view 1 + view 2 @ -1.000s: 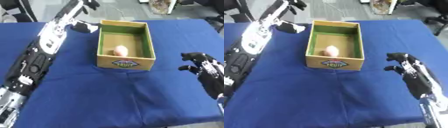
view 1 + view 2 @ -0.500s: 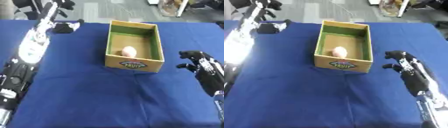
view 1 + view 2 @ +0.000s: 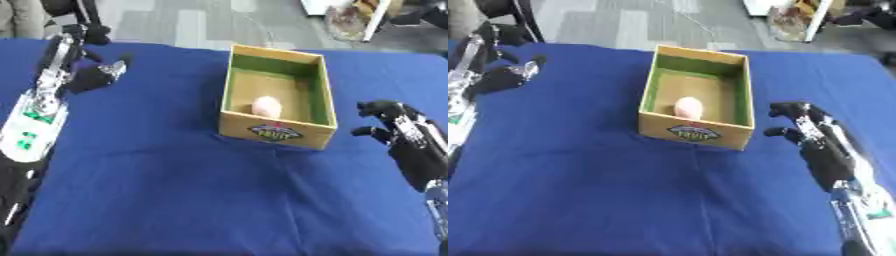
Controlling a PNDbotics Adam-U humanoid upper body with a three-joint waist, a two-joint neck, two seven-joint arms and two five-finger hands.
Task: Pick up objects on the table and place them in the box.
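The table [image 3: 175,190] is all blue cloth, and apart from the box [image 3: 276,131] nothing lies loose on it that I can see. The box stands open a little past the middle, and a pale, rounded object [image 3: 267,106] sits on its floor, apart from the walls. So the placing looks done for that piece, and the step in hand seems to be a pause or a search for more to pick up. If nothing else turns up, the job is likely finished. Any next move would first call for spotting another object.

The left hand [image 3: 87,77] is at the far left corner, well away from the box; its fingers are a dark blur and I cannot tell whether they are curled. The right hand [image 3: 807,125] hovers just beside the box's right wall, fingers spread open, holding nothing.

Against the picture a second back, the whole scene has slid, so the head has moved. The left arm has swung outward from the box, while the object has kept its place and the right hand has come nearer to the box.
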